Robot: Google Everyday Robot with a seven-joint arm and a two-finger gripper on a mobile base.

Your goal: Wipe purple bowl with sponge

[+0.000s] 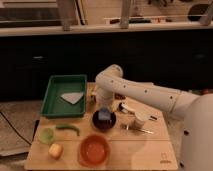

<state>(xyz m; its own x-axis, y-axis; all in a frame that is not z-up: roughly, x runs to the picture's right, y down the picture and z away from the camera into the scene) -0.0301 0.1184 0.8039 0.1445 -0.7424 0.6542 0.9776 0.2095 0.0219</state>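
Note:
The purple bowl [104, 123] is small and nearly black and stands in the middle of the wooden table [150, 150]. The light-blue sponge [104, 116] sits upright inside it. My gripper [103, 109] comes down from the white arm [145, 95] on the right. It is directly over the bowl and shut on the top of the sponge, pressing it into the bowl.
A green tray [56, 106] with a grey cloth [72, 97] stands at the back left. An orange bowl [93, 149], a light-green cup [47, 135], a green pod [68, 129] and a yellow fruit [55, 150] lie in front. A white cup [138, 120] and utensils [137, 130] are to the right.

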